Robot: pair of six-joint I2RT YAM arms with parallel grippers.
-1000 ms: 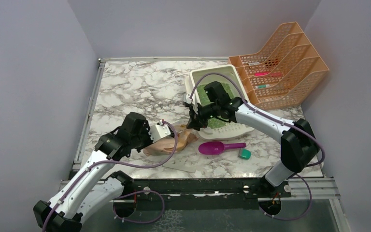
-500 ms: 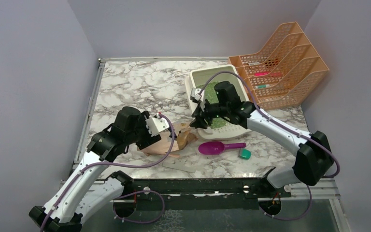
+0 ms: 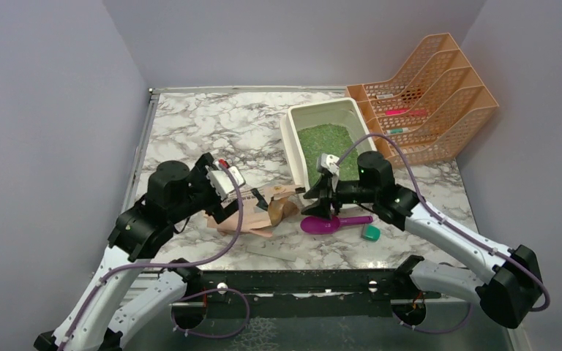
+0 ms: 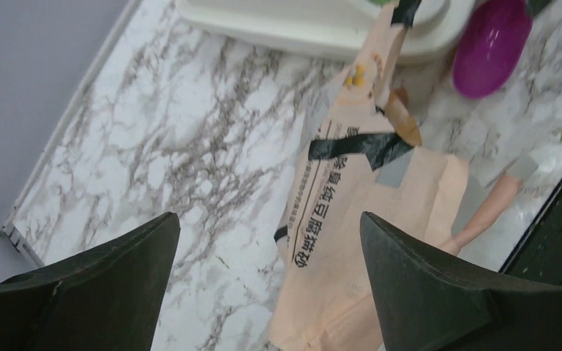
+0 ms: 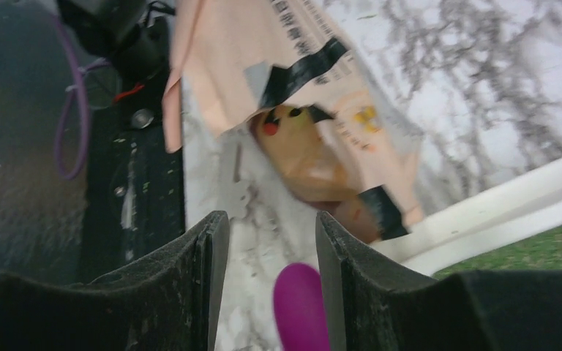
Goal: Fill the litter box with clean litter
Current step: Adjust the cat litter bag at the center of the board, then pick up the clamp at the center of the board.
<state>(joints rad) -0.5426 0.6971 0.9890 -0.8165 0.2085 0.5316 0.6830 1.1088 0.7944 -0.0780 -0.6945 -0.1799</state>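
Left gripper [image 4: 267, 223] spread wide and empty above the tan paper bag [image 4: 380, 212], right gripper [image 5: 271, 219] partly parted, gripping nothing, magenta scoop [image 5: 301, 303] just beneath it, litter box [image 3: 287, 130] just beyond the right gripper, clean litter [image 3: 327, 140] lying inside.

Tabletop [image 3: 212, 131]: glossy marble-pattern surface, white w/ grey veins. Litter box [image 3: 290, 142]: smooth cream plastic, slight sheen. Clean litter [image 3: 326, 139]: matt green granules, coarse. Bag [image 4: 351, 248]: tan paper, matt, creased. Scoop [image 3: 320, 224]: glossy magenta plastic. File rack [image 3: 439, 110]: orange plastic mesh.
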